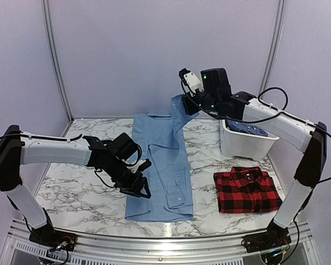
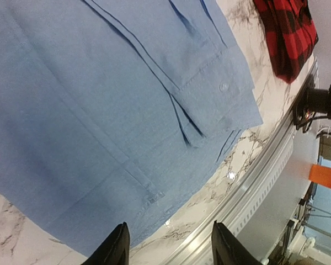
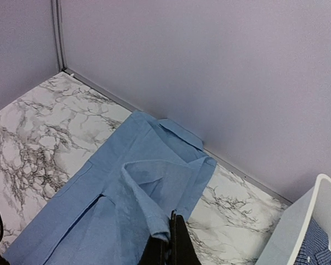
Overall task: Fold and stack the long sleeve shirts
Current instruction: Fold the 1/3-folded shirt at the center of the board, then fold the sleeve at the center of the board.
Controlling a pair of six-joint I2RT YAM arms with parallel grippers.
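Note:
The light blue long sleeve shirt lies lengthwise down the middle of the marble table, collar at the far end. My right gripper is shut on a fold of its cloth near the collar and holds that part lifted off the table. My left gripper hovers at the shirt's near left hem, its fingers open with nothing between them. Under them shows the hem. The red-and-black plaid shirt lies folded at the near right. The darker blue patterned shirt sits in the bin.
A white plastic bin stands at the far right, close under my right arm. The metal rail at the table's near edge runs just beyond the left fingers. Lilac walls close in the back and sides.

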